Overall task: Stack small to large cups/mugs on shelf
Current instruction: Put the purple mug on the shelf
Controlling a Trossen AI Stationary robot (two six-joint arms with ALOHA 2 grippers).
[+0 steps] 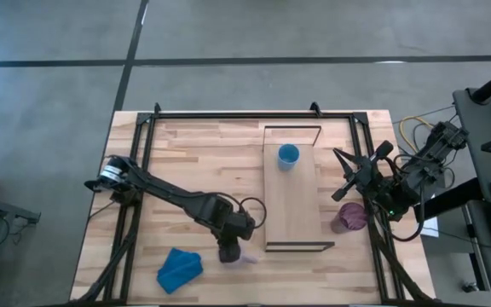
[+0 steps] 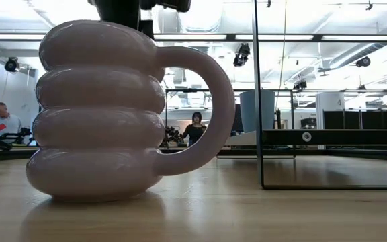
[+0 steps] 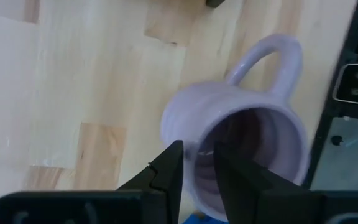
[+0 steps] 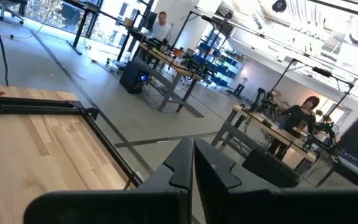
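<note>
A pale lilac ribbed mug with a handle [image 1: 247, 255] [image 2: 99, 107] stands on the tabletop near the front edge, just left of the shelf's near end. My left gripper [image 1: 231, 249] [image 3: 197, 171] is over it, part open at its rim. A small bright blue cup [image 1: 288, 156] stands on the light wooden shelf [image 1: 292, 209] at its far end. A dark purple cup [image 1: 349, 217] stands on the table right of the shelf. My right gripper [image 1: 346, 177] [image 4: 192, 155] is shut and empty, held up just beyond the purple cup. My left gripper is at the mug's rim wall [image 3: 199, 149] on the side opposite the handle [image 3: 278, 62], one finger inside the mug [image 3: 238, 180] and one outside [image 3: 163, 171]. The fingers come from above, pointing down. The mug stands upright with its base on the table [image 2: 93, 195].
A crumpled blue cloth [image 1: 180, 269] lies at the front left of the table. The shelf's thin dark frame end [image 2: 257, 101] stands close to the mug's right. Black metal rails [image 1: 254, 113] run along the table's far and side edges. People sit at desks in the room behind.
</note>
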